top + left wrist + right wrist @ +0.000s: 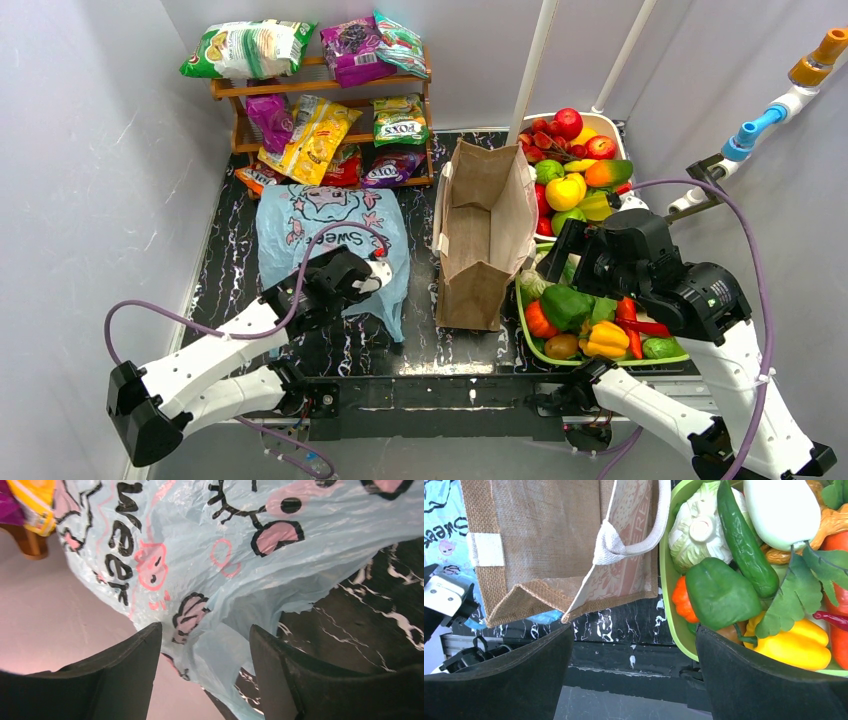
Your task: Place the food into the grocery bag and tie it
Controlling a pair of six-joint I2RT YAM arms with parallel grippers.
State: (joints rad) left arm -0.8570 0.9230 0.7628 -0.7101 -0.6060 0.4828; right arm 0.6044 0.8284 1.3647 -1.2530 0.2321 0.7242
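Marble table [420, 345]: grocery bag [330, 225] flat, left pincer [205, 632] spread over near edge.

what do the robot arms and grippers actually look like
The left arm and right arm are white tubular links with bulky black joint housings, and a thin purple cable loops loosely along each. The left gripper and right gripper each carry two broad, matte black, wedge-shaped fingers.

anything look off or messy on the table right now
Mostly the snack packets on the wooden rack: several slump and hang over its shelf edges. The grocery bag lies flat and crumpled. Nothing looks spilled or broken.
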